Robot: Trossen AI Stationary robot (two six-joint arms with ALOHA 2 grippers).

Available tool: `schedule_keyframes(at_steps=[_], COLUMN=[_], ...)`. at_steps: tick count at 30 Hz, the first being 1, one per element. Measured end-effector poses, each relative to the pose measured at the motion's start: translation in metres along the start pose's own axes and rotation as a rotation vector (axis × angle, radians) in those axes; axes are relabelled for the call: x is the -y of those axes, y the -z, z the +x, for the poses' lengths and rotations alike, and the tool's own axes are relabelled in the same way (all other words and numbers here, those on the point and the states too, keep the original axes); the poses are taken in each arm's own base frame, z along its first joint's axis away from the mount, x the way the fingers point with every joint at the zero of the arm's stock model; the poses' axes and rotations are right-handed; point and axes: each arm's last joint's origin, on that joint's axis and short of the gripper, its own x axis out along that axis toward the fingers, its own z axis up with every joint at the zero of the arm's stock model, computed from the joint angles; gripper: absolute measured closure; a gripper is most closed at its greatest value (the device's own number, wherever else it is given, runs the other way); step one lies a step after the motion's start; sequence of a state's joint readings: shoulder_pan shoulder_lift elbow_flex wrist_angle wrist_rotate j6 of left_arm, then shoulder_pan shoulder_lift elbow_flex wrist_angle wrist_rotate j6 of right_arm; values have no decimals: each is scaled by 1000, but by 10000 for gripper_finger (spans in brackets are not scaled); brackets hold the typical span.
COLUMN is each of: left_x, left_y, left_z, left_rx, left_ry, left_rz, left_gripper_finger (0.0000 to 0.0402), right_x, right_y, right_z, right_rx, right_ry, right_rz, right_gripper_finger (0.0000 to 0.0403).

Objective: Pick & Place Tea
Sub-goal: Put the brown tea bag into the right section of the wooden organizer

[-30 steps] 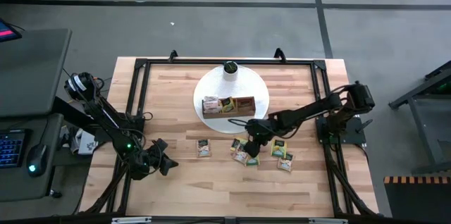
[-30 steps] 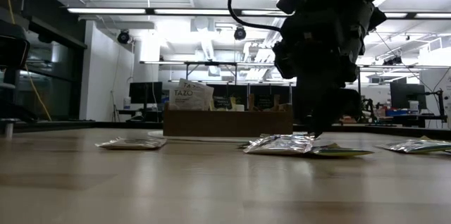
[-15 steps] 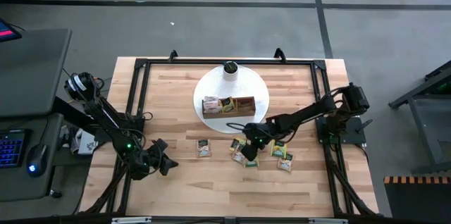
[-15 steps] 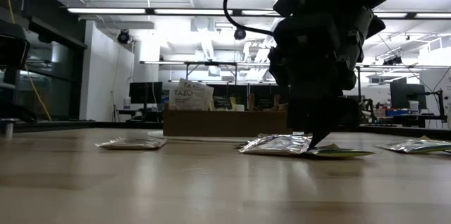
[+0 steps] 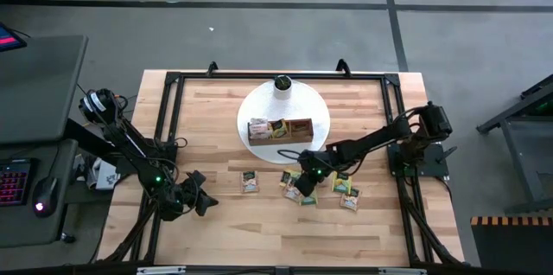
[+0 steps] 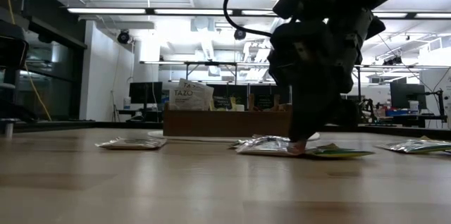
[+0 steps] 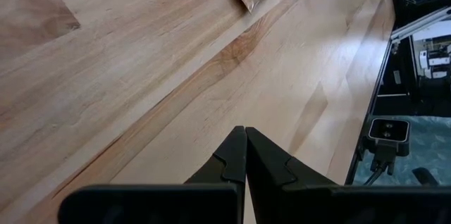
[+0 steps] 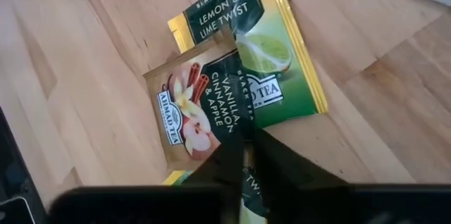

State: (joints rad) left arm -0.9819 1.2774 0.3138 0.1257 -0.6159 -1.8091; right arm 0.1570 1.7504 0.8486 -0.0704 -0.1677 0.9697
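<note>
The right gripper [image 5: 304, 180] is down on the table among a loose cluster of tea sachets [image 5: 321, 187], toward five o'clock of the white round plate [image 5: 252, 105]. Its fingers look pinched nearly together on the edge of a tan vanilla, cinnamon and apple sachet [image 8: 199, 115], which overlaps a green lemon and lime sachet [image 8: 264, 51]. Whether the paper is truly gripped, I cannot tell. The low stance probably suits lifting a flat packet by its rim.

One more sachet [image 5: 250, 182] lies apart at nine o'clock of the cluster. The wooden tray [image 5: 281, 130] on the plate already holds some sachets.

The left gripper [image 5: 200, 200] waits at the table's seven o'clock, fingers closed on nothing.
</note>
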Motion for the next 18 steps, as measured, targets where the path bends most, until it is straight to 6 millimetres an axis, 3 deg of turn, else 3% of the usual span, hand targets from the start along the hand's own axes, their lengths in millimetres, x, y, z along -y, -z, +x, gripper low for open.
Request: schedule_keyframes(at_steps=[10,18], left_x=[0,1], left_y=[0,0], left_z=[0,0], left_rx=[0,-1], left_ry=[0,5], left_rz=[-1,-5], left_gripper_finger=[401,401], right_x=[-3,-14], right_y=[-1,-4], right_z=[-6,-31], right_rx=[12,71], right_ry=[-16,-64], right_rz=[-12,-33], right_gripper_finger=[399,401])
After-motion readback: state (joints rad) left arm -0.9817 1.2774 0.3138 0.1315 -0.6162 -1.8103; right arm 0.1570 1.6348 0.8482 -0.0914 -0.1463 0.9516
